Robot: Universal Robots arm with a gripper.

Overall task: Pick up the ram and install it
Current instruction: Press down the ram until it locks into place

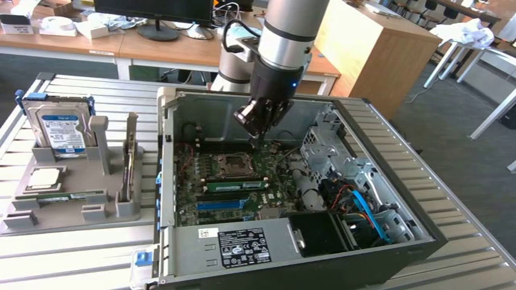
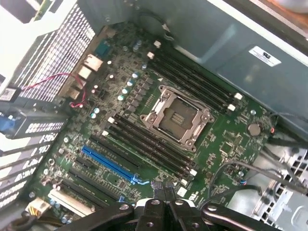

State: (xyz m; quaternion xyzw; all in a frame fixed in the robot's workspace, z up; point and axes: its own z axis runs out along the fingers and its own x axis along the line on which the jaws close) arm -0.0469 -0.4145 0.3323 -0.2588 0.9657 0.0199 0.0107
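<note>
In the exterior view, the arm reaches down into an open computer case (image 1: pixel 419 241) that lies on a metal table (image 1: pixel 467 266). The gripper (image 1: pixel 259 128) hangs over the green board (image 1: pixel 241 172), just above the square socket (image 1: pixel 232 163). Its jaws look pressed close together. The ram (image 1: pixel 234 183) is a long green stick standing in a slot just past the socket, nearer the camera. It is apart from the gripper, a bit below it. A blue slot (image 1: pixel 221 204) runs next to it, nearer still. At the exterior view's left, a gray stand (image 1: pixel 96 175) holds a hard drive (image 1: pixel 58 128), a silver chip (image 1: pixel 45 177) and another green stick (image 1: pixel 60 196) lying flat.

In the wrist view, the gripper (image 2: pixel 163 195) looks down on the board (image 2: pixel 226 144). Its two fingers (image 2: pixel 155 208) sit tight side by side. Nothing is between them. The socket (image 2: pixel 177 118) is open, with long dark slots (image 2: pixel 149 144) on both sides. The blue slot (image 2: pixel 109 164) lies farther out.
</note>
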